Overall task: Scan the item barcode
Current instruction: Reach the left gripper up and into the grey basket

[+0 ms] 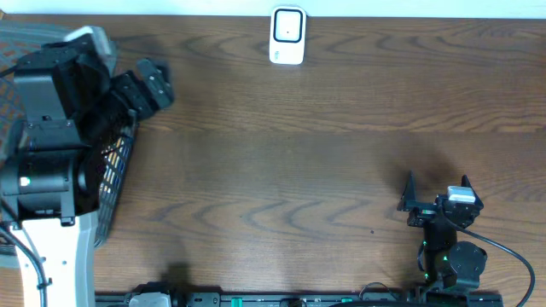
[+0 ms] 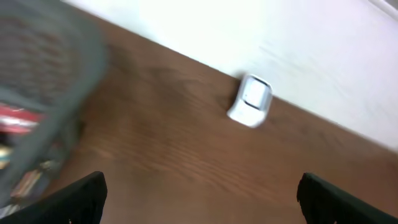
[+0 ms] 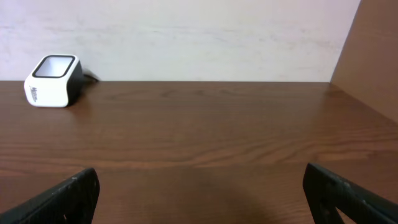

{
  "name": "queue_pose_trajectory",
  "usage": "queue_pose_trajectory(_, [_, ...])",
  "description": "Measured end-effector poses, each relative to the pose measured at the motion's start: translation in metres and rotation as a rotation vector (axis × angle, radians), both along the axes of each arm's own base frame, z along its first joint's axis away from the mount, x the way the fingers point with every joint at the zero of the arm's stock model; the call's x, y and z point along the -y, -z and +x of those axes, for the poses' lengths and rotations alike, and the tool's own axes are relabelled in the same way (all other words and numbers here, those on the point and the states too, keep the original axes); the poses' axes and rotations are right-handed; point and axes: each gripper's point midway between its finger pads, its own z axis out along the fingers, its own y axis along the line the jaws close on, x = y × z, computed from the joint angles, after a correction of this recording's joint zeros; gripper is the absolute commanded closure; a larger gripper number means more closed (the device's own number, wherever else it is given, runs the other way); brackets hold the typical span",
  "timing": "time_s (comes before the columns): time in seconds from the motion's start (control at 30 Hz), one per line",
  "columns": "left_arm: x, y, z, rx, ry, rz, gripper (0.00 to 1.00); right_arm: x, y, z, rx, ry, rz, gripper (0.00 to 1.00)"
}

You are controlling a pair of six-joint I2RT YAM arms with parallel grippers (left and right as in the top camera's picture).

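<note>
Here, scanner [image 1: 287,36] beyond left tool [image 1: 155,85], well apart

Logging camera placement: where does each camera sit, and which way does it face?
Overhead: above the table, looking down; left arm, right arm, basket, scanner.
Left wrist: raised, tilted down toward the far edge; own fingers; basket, scanner.
Right wrist: low, level toward the wall; own fingers; scanner.
Shared: all three see the scanner.

The dark wood-grain worktop [image 1: 324,162] meets a plain off-white wall [image 3: 199,37] at its far edge. A brown panel [image 3: 373,43] stands at the right end.
</note>
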Motion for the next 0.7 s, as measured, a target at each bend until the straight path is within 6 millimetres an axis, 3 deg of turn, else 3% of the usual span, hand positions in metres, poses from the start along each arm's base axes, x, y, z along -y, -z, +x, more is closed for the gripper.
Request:
queue_pose_trajectory(0.17, [-0.037,0.006,-0.001,-0.03,-0.175,-0.021,0.02,0.0,0.0,0.0,0.0,0.0,0.0,0.01])
queue_pose_trajectory(0.7, [-0.138,0.041,-0.012,-0.15,-0.506,-0.028,0.02,0.0,0.0,0.0,0.0,0.0,0.0,0.01])
